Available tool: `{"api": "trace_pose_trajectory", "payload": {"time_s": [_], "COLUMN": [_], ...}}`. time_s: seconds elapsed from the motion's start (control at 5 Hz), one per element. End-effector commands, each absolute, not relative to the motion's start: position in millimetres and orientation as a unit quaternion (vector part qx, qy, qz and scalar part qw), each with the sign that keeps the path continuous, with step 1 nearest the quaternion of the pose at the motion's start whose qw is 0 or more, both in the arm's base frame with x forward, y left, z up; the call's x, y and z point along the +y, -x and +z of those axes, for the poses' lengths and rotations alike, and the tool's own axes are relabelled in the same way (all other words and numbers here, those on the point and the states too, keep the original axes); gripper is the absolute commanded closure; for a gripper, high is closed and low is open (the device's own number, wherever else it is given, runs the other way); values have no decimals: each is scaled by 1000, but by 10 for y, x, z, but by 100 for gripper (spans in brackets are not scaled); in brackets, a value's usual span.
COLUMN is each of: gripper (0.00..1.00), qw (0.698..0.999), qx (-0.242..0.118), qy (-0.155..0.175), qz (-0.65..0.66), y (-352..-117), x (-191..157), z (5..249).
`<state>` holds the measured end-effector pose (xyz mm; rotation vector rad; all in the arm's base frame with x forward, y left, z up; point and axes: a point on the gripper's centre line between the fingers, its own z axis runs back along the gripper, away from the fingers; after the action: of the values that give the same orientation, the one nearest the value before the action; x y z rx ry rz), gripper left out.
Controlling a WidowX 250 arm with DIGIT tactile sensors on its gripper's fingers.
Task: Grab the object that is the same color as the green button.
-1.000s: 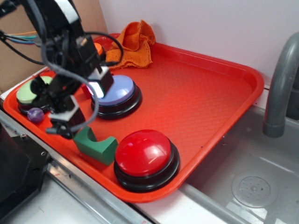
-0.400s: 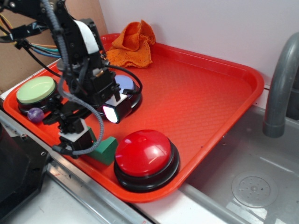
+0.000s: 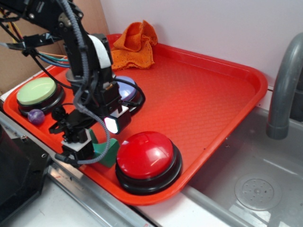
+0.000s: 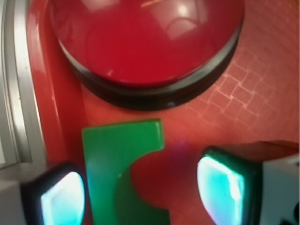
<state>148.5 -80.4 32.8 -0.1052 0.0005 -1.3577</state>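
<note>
Since second ago, gripper (image 4: 140, 187) dropped from above green block to straddle it; jaws apart, pads either side, no clamp yet; block sits on tray (image 3: 203, 94) by red button (image 3: 147, 156); I judge approach done, close and lift remain.

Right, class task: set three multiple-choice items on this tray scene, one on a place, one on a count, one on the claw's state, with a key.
1. Where does the green block lie?
A. beside the red button
B. on the orange cloth
C. in the sink

2. How many round buttons show on the tray?
A. one
B. three
C. six

3. How is the claw?
A. shut on the purple ball
B. open around the block
C. lifted clear of the tray

Key: 1 A, the wrist view shows block just below the red dome. 2 B, red, lavender, green button. 3 B, one finger on either side, gaps visible.
</note>
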Motion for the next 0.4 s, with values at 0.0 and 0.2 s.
{"api": "trace_pose_trajectory", "payload": {"time_s": [0.0, 0.2], "gripper": [0, 0], "qw": [782, 773], "qx": [-5, -1], "qy": [28, 24], "qz": [-622, -634], "y": [-1547, -1662], "x": [-765, -788], "z": [367, 354]}}
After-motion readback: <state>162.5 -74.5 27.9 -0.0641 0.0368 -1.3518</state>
